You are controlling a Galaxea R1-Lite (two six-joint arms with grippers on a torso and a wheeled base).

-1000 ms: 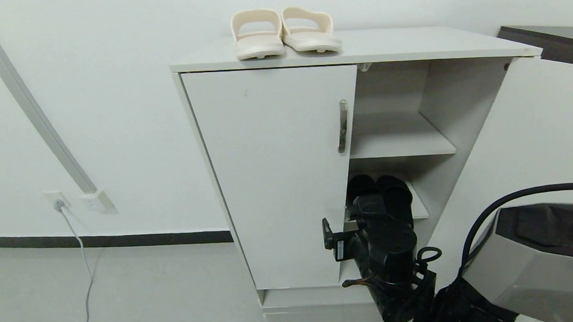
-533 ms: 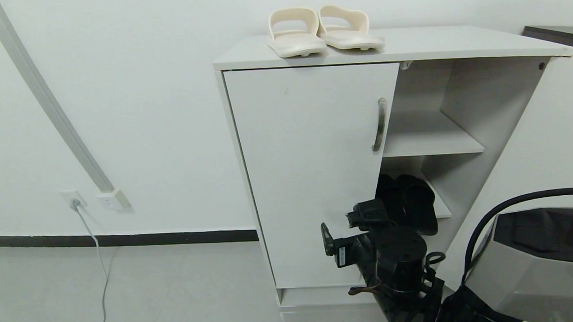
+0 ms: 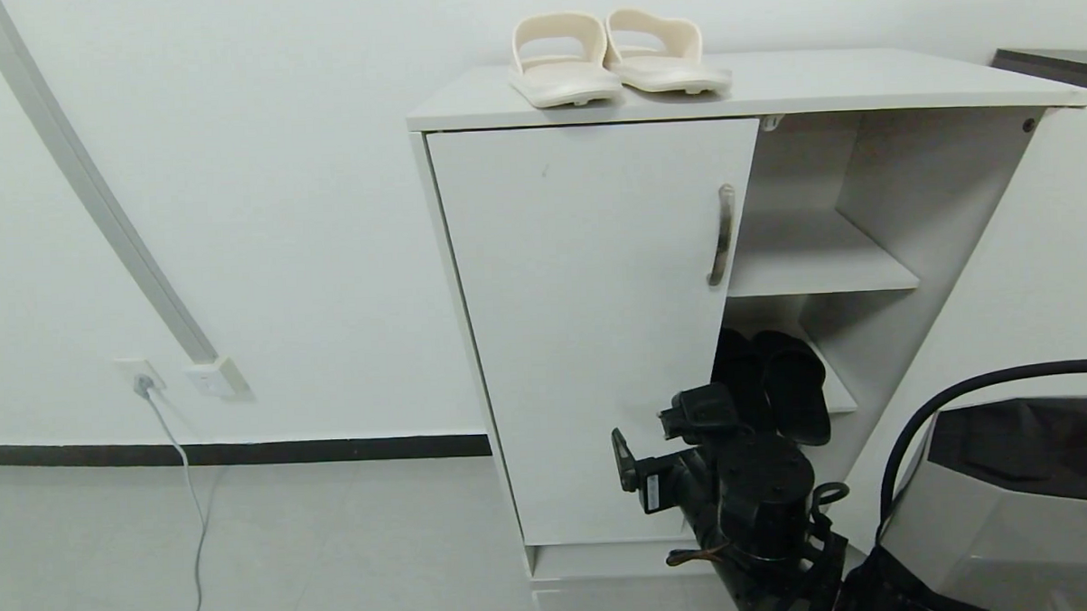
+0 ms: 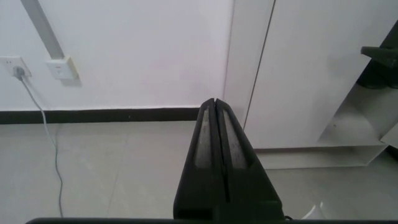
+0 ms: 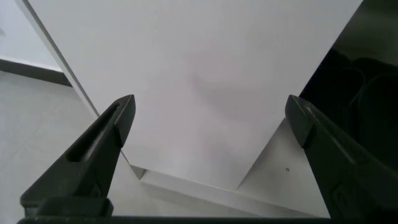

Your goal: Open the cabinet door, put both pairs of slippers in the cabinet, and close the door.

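Black slippers [image 3: 795, 392] low inside open cabinet [image 3: 861, 79]

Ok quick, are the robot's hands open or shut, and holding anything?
Left gripper: shut, holding nothing.
Right gripper: open, holding nothing.

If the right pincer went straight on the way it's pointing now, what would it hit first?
Most likely the closed cabinet door, low down near its free edge: the open right pincer faces that white panel squarely. The black slippers sit off to one side, inside.
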